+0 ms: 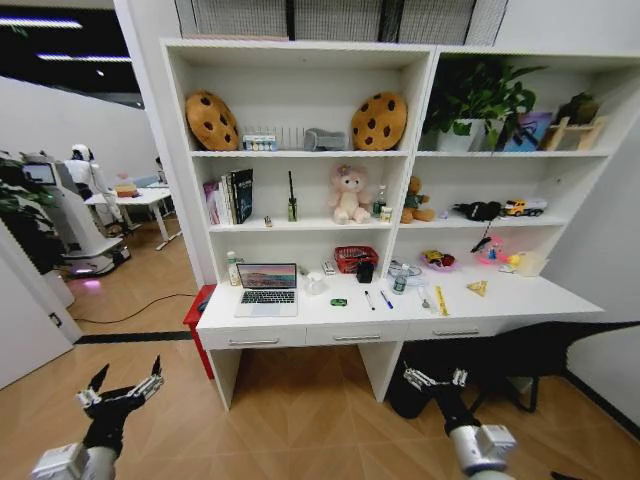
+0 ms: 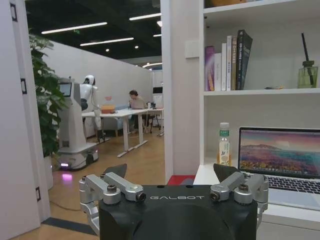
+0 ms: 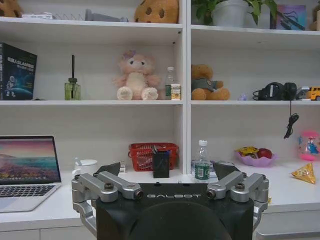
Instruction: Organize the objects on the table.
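Note:
The long white table (image 1: 520,298) stands ahead under the shelves. On it lie an open silver laptop (image 1: 267,288), a tiny green toy car (image 1: 339,302), a black pen (image 1: 369,300), a blue pen (image 1: 386,299) and a small clear bottle (image 1: 399,284). My left gripper (image 1: 122,388) hangs open and empty high over the wooden floor, short of the table's left end. My right gripper (image 1: 433,378) is open and empty too, high before the table. The left wrist view has the left gripper (image 2: 170,172) facing the doorway's edge. The right gripper (image 3: 167,170) faces the bottle (image 3: 202,161).
A red basket (image 1: 355,258), a fruit bowl (image 1: 437,261), a white cup (image 1: 314,285) and a green-label bottle (image 1: 233,268) also stand on the table. Shelves above hold plush toys, cookie cushions, books and a plant. A red bin (image 1: 197,310) stands by the table's left leg, dark gear (image 1: 520,355) under its right. Another robot (image 1: 75,215) stands far left.

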`<state>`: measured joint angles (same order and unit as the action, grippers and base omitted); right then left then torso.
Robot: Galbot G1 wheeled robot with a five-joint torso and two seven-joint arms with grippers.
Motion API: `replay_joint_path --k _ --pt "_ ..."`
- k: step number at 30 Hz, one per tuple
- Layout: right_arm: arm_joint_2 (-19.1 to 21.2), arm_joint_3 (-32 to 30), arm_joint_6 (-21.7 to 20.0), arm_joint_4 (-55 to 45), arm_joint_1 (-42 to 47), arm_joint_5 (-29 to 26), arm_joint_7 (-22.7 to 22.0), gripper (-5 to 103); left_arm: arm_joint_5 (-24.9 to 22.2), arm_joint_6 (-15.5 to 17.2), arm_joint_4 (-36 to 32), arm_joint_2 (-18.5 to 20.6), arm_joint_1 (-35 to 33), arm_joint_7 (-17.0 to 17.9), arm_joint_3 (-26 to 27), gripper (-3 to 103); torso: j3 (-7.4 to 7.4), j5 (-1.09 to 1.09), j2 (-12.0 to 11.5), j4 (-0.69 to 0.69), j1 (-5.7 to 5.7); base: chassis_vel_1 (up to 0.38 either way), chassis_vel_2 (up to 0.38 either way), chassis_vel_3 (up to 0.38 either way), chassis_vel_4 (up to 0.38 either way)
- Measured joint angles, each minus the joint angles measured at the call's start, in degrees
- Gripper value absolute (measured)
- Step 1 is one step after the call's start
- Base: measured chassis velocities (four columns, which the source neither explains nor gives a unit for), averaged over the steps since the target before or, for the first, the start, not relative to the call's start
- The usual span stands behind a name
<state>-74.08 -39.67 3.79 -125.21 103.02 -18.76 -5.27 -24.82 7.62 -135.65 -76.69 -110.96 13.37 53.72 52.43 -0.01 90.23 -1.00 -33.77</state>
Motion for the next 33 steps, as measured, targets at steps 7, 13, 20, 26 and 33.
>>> replay_joint_path --k 7,13,20,26,33 --pt "-1.6 -0.4 -1.2 0.0 0.5 -0.7 -1.1 100 -0.7 0.6 0.1 0.1 -0.1 0.7 -0.1 94 0.0 0.0 0.0 0.0 0.0 0.0 0.0 0.0 0.0" --pt "-1.8 -0.3 0.5 0.9 0.0 -1.0 -0.5 100 0.9 0.2 0.1 -0.6 -0.5 -0.4 -0.2 98 0.0 0.0 0.0 0.01 0.0 0.0 0.0 0.0 0.0" --pt "-0.6 0.0 -1.0 0.2 0.1 -1.4 -0.3 100 3.4 -2.1 0.4 -1.0 -0.9 -5.4 -0.5 100 0.0 -0.01 0.0 0.0 0.0 0.0 0.0 0.0 0.0" --pt "-0.6 0.5 -1.0 0.2 0.2 -0.5 0.8 100 7.8 -5.8 0.8 -0.5 -1.1 -10.2 -0.6 98 0.0 0.0 0.0 0.0 0.0 0.0 0.0 0.0 0.0" --pt "-1.2 0.4 -0.7 0.1 0.7 0.6 0.2 100 7.5 -7.0 1.0 0.1 -0.9 -10.2 0.0 98 0.0 0.0 0.0 0.0 0.0 0.0 0.0 0.0 0.0"
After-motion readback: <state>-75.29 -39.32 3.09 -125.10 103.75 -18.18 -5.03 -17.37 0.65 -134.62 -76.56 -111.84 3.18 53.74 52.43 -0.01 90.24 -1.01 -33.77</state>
